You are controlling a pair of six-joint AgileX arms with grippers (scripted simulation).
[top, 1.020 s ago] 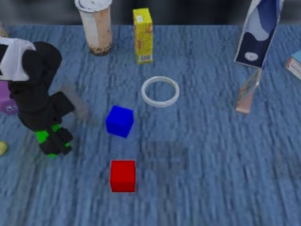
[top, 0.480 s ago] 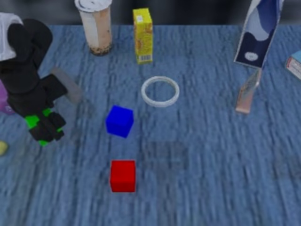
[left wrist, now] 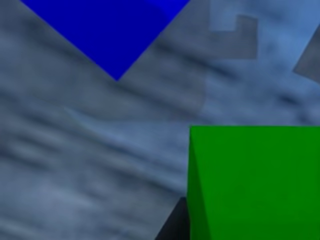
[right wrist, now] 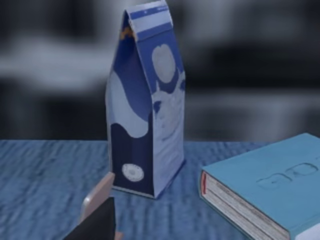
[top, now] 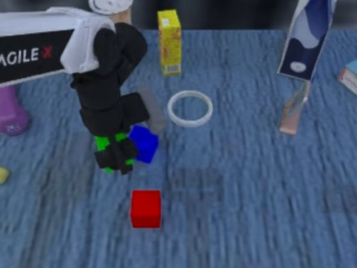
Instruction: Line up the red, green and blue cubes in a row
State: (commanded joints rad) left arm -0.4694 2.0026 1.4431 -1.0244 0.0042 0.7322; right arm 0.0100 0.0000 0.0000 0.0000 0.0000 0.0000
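At the bench's [top: 268, 223] left, a purple object [top: 11, 118] lies near the edge. The left gripper [top: 114, 152] hangs just left of the blue cube [top: 146, 144], its fingers clamped on the green cube [top: 102, 143], which the left wrist view shows large beside the blue one. The red cube [top: 146, 208] sits nearer, apart from both. Farther right come the yellow carton [top: 169, 42], white ring [top: 190, 108], milk carton [top: 307, 39] and a book [right wrist: 265, 190]. The right gripper is out of the top view.

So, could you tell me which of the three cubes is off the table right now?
The green cube, held in the left tool; the blue cube and red cube rest on the cloth.
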